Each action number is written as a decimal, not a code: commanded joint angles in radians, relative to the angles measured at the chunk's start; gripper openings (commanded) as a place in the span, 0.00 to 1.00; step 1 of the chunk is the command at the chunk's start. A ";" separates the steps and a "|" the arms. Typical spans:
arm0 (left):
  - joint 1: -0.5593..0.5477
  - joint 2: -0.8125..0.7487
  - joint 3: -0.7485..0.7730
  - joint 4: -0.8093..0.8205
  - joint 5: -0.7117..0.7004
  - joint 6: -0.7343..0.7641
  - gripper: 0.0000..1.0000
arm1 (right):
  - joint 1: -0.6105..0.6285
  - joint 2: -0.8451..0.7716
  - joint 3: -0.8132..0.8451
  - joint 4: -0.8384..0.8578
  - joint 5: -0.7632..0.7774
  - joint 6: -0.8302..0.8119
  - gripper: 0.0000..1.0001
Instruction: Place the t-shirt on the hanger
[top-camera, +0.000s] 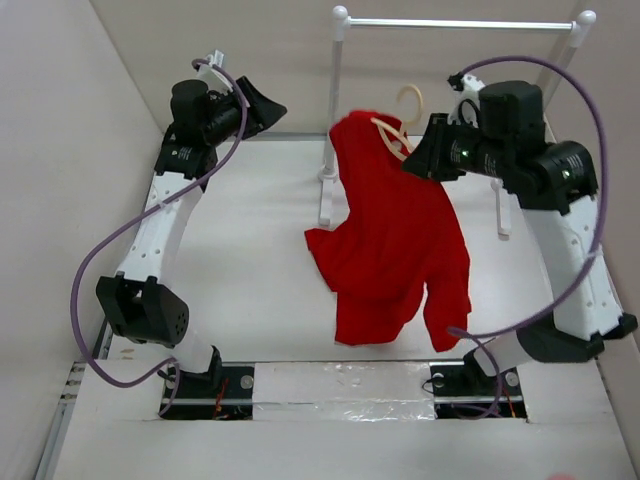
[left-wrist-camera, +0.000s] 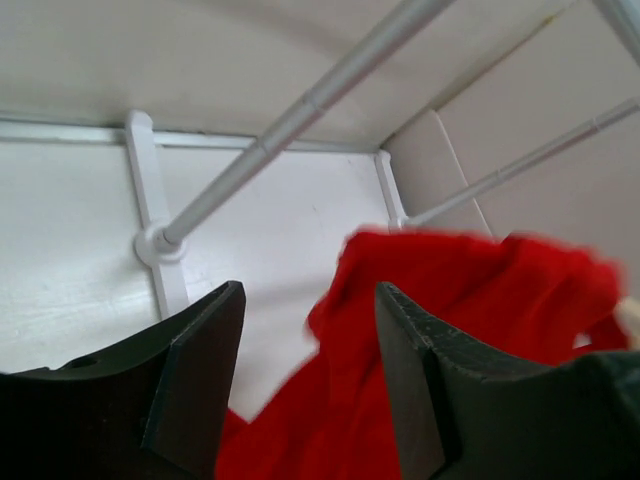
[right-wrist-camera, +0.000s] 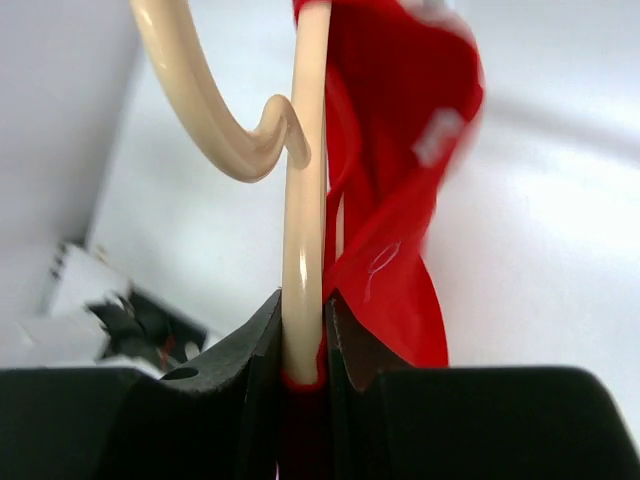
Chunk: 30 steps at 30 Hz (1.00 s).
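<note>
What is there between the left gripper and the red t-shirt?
A white upright post of the rail. In the top view it stands in the gap between the left gripper and the t-shirt; the table shows behind it.

A bright red t-shirt (top-camera: 395, 250) with a little white on it; a pale beige hanger (right-wrist-camera: 303, 200); a white rail (top-camera: 455, 23); purple cables (top-camera: 73, 295); white arms (top-camera: 165, 225) with black joints; a white table (top-camera: 250, 230).
</note>
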 joint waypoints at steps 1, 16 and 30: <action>-0.015 -0.040 -0.034 0.074 0.097 -0.019 0.51 | 0.038 -0.120 -0.071 0.169 -0.033 0.024 0.00; -0.134 -0.060 -0.033 0.078 0.152 0.020 0.57 | -0.023 -0.256 -0.301 0.236 0.059 0.029 0.00; -0.437 0.096 0.311 -0.060 -0.004 0.119 0.58 | -0.094 -0.330 -0.413 0.383 -0.029 0.010 0.00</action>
